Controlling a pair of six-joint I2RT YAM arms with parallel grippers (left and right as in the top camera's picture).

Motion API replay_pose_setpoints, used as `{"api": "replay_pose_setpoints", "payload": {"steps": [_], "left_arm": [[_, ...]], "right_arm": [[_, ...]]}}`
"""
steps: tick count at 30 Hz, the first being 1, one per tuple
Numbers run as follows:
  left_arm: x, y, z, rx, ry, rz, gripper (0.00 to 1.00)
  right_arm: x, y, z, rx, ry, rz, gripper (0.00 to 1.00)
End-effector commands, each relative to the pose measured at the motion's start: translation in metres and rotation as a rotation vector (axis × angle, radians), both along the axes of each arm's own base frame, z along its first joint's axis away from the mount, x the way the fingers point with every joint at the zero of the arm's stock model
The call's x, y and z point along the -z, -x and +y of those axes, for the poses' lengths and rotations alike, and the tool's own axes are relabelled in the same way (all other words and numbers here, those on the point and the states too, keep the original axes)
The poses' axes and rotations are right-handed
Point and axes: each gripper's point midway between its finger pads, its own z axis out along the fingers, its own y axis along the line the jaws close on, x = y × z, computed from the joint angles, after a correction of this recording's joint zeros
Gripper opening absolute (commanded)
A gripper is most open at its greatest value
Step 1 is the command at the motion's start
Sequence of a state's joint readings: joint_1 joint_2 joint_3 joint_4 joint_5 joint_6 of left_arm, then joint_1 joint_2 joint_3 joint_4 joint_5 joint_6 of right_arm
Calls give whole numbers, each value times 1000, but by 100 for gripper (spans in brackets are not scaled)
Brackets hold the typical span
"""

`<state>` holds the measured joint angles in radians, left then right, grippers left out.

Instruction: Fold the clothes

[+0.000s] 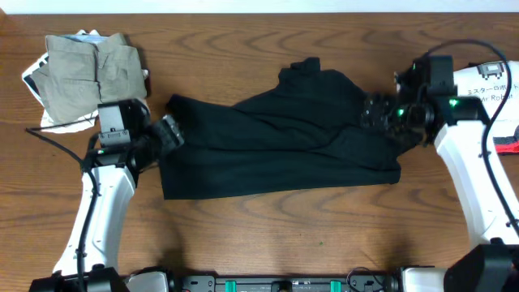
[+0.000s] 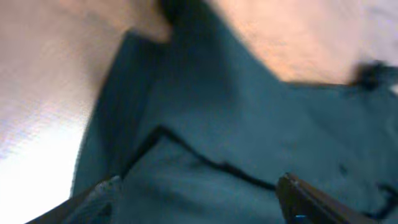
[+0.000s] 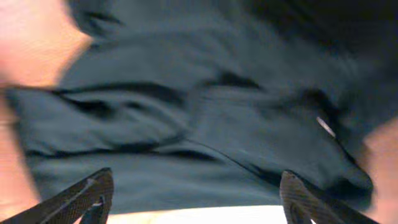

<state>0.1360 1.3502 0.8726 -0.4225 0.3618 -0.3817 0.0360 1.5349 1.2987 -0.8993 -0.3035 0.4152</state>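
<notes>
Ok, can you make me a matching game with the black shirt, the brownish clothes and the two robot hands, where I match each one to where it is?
Things:
1. black shirt
2. khaki garment
3. left gripper
4. right gripper

Places:
A. open, at the shirt's right end
B. folded, at the far left corner of the table
C. rumpled, across the middle of the table
D. open, at the shirt's left end

Pairs: 1-C, 2-B, 3-D, 4-A

Both arms angled inward, left tool jaws spread wide, right tool likewise
</notes>
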Motion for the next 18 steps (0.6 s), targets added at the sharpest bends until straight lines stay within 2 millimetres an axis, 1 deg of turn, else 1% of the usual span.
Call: {"api": "replay_pose_setpoints", "payload": {"steps": [1, 3, 4, 6, 8, 11, 14, 16, 18], "left_arm": [[-42, -20, -10, 55, 38, -108, 85], [-51, -26, -11, 59, 35, -130, 86], [-52, -27, -12, 58, 37, -131, 86], [-51, -31, -14, 64, 40, -125, 86], [-42, -32, -19, 76, 45, -101, 86], [-24, -33, -27, 108, 45, -51, 87], [-3, -34, -32, 123, 50, 6, 92], [9, -35, -31, 121, 52, 34, 95], [19, -36, -27, 106, 34, 62, 97]], "right_arm": [[-31, -24, 36, -138, -52, -80, 85], [-41, -41, 52, -151, -50, -102, 85], [-44, -48, 60, -160, -53, -108, 85], [-46, -67, 84, -196, -74, -115, 86], [-41, -85, 103, -229, -80, -112, 86], [-24, -109, 126, -264, -85, -72, 87], [-13, -130, 147, -292, -103, -60, 87], [-5, -145, 156, -284, -101, -58, 86], [9, -157, 156, -229, -69, -45, 85]]}}
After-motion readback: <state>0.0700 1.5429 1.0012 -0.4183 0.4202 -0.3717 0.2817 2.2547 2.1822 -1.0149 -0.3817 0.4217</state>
